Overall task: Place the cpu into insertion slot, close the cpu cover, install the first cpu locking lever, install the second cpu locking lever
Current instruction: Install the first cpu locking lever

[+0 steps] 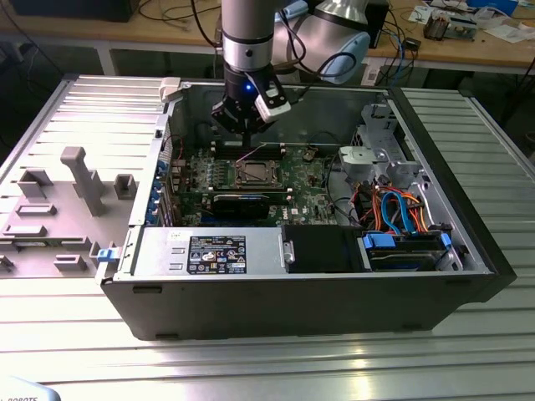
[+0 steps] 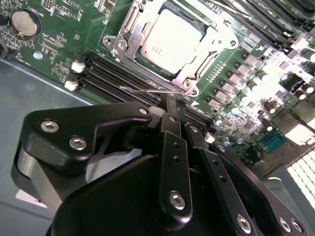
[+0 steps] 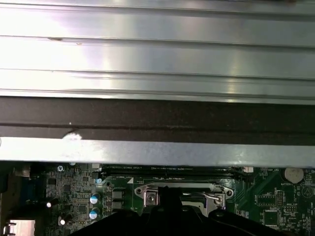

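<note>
Notably, the gripper [image 2: 173, 109] hovered at the socket's edge during the locking-lever step.

The cpu [image 2: 170, 40] already lay seated in the insertion slot [image 1: 253, 174], and the cpu cover [image 2: 197, 69] appeared folded down around it, framing the bright metal top. In the second wrist view the jaws stood pressed together, their tips meeting a thin wire lever [image 2: 147, 90] that lay just beside the memory slots [image 2: 123, 73]; whether they actually pinched it could not be told. By judgement, finishing this step called for sweeping that lever down and tucking it under its retaining hook without slipping off.
</note>
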Robot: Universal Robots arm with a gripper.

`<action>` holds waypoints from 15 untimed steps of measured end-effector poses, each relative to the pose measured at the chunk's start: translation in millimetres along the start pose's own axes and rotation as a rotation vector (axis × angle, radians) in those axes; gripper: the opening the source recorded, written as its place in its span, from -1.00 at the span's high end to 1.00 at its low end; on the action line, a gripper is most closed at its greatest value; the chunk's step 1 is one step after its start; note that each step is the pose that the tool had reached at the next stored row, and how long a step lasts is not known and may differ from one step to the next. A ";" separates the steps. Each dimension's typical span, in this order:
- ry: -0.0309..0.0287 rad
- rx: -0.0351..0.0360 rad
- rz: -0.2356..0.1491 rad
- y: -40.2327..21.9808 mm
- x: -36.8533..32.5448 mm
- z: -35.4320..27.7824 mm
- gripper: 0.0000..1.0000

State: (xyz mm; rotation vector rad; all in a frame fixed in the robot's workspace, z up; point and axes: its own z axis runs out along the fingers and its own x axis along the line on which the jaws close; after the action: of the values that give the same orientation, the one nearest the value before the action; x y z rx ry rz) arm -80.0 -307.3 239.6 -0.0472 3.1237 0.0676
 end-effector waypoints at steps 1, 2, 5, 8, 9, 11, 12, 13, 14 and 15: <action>-0.0001 0.0000 0.000 0.6 -1.2 1.3 0.79; -0.0002 0.0002 0.000 1.3 -2.3 2.6 0.79; 0.0003 0.0066 -0.003 3.3 -4.2 6.9 0.79; 0.0004 0.0069 -0.004 4.0 -6.3 7.5 0.79; 0.0003 0.0069 -0.004 4.3 -7.4 7.6 0.79; 0.0002 0.0068 -0.004 5.0 -9.2 8.0 0.79; 0.0003 0.0068 -0.004 5.3 -9.9 8.2 0.79; 0.0003 0.0068 -0.004 5.6 -10.3 8.4 0.79; 0.0002 0.0068 -0.004 5.9 -11.0 8.7 0.79; 0.0002 0.0067 -0.004 6.2 -11.9 9.2 0.79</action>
State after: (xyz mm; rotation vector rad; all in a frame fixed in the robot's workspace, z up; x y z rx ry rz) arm -68.2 -300.4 230.9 -0.0533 3.1239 0.0570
